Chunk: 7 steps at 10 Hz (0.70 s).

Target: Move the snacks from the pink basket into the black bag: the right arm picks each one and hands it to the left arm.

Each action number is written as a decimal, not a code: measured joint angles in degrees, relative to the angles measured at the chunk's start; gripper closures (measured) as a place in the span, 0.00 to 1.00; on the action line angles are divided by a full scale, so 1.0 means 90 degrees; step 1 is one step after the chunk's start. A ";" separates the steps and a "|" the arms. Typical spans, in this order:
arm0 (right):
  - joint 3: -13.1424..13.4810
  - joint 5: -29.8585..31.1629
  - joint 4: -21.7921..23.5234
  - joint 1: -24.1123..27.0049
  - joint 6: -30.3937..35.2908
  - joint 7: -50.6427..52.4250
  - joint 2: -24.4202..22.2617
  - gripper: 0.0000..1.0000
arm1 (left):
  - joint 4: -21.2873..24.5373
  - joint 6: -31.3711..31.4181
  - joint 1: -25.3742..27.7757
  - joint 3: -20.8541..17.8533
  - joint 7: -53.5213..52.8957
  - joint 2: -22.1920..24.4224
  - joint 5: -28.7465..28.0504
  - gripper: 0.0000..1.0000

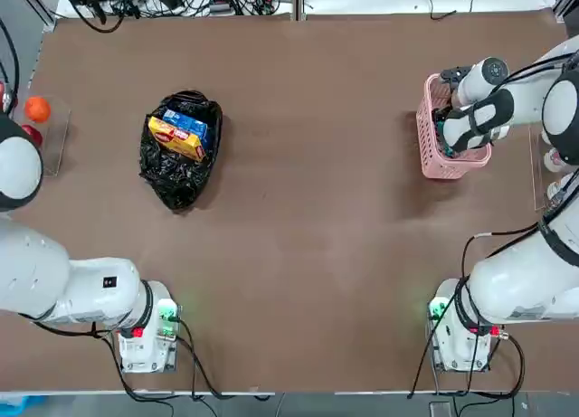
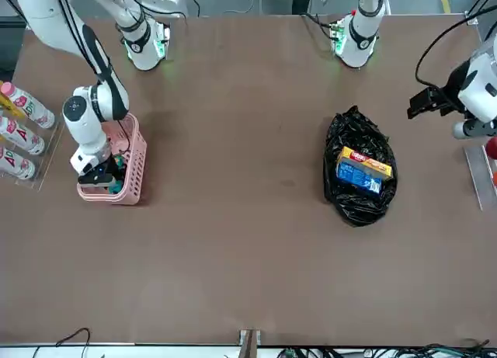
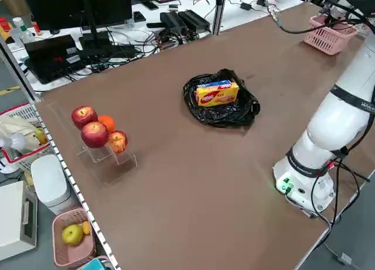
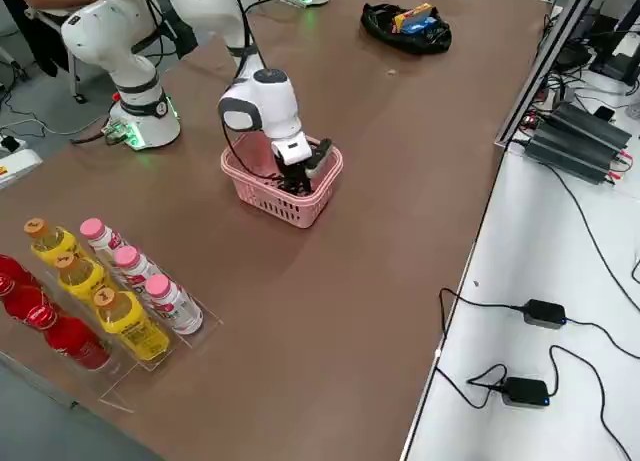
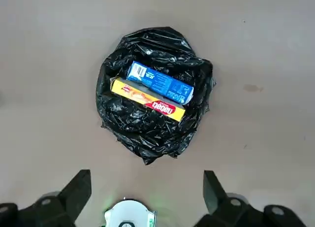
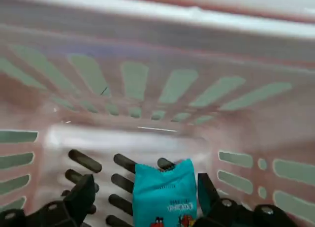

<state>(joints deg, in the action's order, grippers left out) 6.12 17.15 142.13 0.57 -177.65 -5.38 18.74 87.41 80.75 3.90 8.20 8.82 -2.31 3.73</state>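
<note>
Between the right gripper's fingers: teal packet (image 6: 165,195) — on the basket floor, not yet clamped.
Right gripper (image 6: 142,187): lowered inside the pink basket (image 1: 432,155); jaws spread wide, one finger either side of the packet.
Left gripper (image 5: 146,187): jaws fully apart, holding nothing — hovering well above the table (image 1: 308,209).
Below and ahead of the left jaws: black bag (image 5: 147,133), mouth open.
Bag contents: blue pack (image 5: 159,82) and yellow pack (image 5: 147,99), side by side, touching.
Bottles (image 2: 19,133): well beside the basket.
</note>
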 joint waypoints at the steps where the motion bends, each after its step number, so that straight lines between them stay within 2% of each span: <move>1: 0.0008 0.0010 0.0078 0.0000 -0.0179 0.0001 0.0026 0.07 | 0.0000 -0.0001 -0.0014 0.0008 0.0002 -0.0024 0.0000 0.00; 6: 0.0051 0.0059 0.0137 -0.0003 -0.0328 0.0003 0.0081 0.17 | 0.0001 -0.0001 -0.0083 0.0056 0.0012 -0.0096 0.0001 0.00; 7: 0.0058 0.0070 0.0137 -0.0003 -0.0329 0.0002 0.0081 0.23 | 0.0000 -0.0001 -0.0078 0.0056 0.0012 -0.0096 0.0001 0.00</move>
<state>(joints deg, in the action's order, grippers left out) 6.64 17.78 143.37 0.55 -180.61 -5.36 19.47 87.41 80.74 3.19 8.70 8.92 -3.17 3.74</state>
